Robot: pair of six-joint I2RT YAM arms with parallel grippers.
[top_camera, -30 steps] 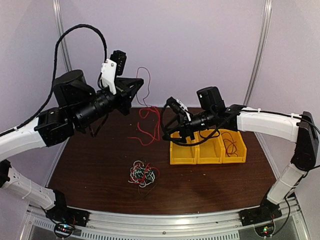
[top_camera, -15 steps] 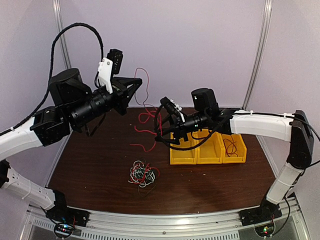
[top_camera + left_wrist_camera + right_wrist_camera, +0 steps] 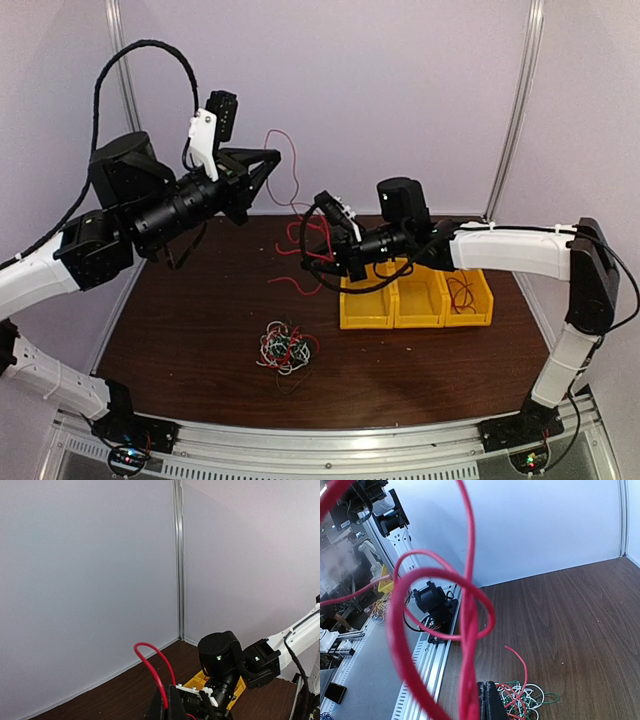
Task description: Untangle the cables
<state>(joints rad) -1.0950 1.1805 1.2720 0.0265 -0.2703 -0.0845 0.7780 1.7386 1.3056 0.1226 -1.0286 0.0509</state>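
Top view: left gripper (image 3: 276, 158) hanging high over back of table (image 3: 170, 330), clamping red cable (image 3: 292, 230). Cable is dangling in loops toward right gripper (image 3: 318, 262). Tangled bundle (image 3: 285, 347) of red, white, black, green strands is lying mid-table, well apart from both.
Left wrist: red cable (image 3: 155, 667) arching out from closed fingers (image 3: 175, 707).
Right wrist: fingers (image 3: 490, 705) pressing together, red cable (image 3: 467, 610) looping just beside them. Cannot tell if pinched.

A red wire (image 3: 469, 620) hangs in loops between my left tool (image 3: 272, 158) and my right tool (image 3: 315, 258). Yellow bins (image 3: 417, 300) block the right of the counter (image 3: 170, 320). Its left side is open.
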